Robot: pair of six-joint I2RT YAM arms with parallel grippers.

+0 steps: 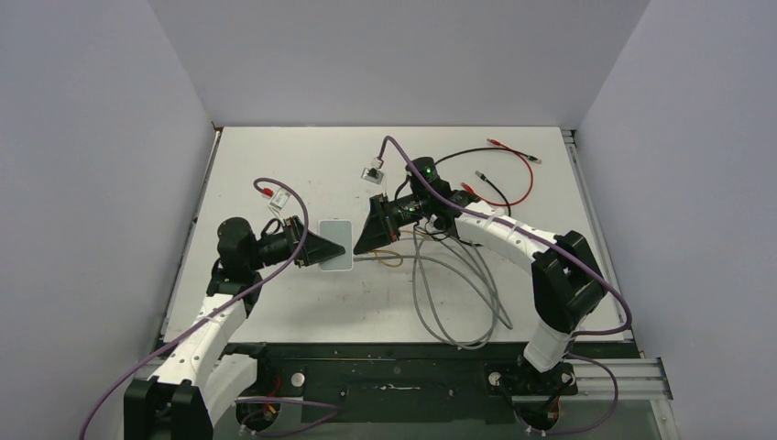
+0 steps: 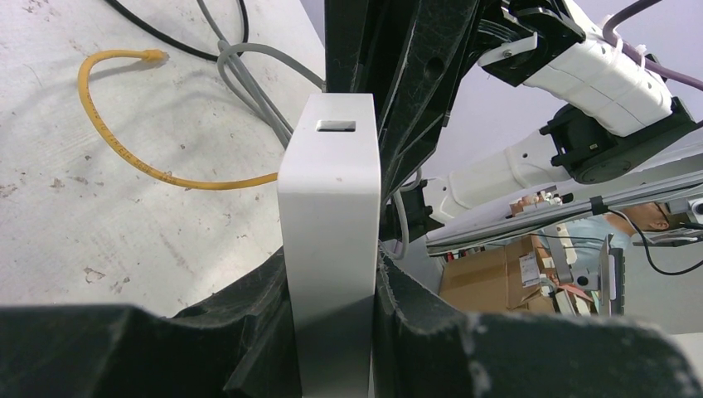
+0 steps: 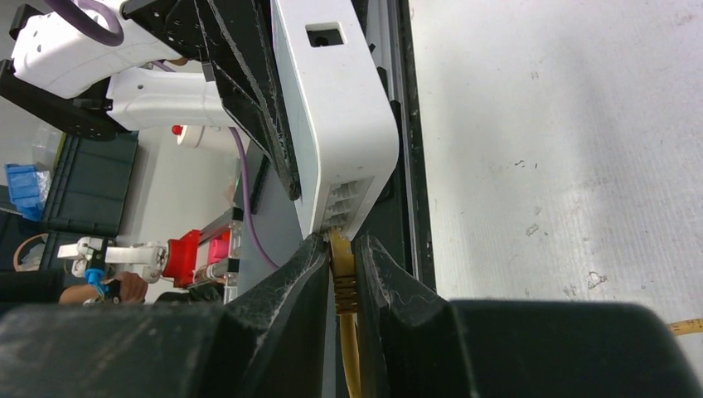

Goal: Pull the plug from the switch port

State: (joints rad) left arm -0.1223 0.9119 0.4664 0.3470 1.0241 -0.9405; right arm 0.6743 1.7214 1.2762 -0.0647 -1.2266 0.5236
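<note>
left end effector (image 2: 330, 303): closed tight on the switch (image 1: 336, 242), gripping its sides
right end effector (image 3: 341, 249): pinched on the yellow plug (image 3: 343, 274) at the socket edge
switch: centre of the top view, between both arms

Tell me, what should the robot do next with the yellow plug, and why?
Probably the right gripper should pull straight back, away from the switch. Its jaws are shut on the yellow plug, which is plugged into the switch's edge. The left gripper clamps the switch, so it likely won't slide along.
</note>
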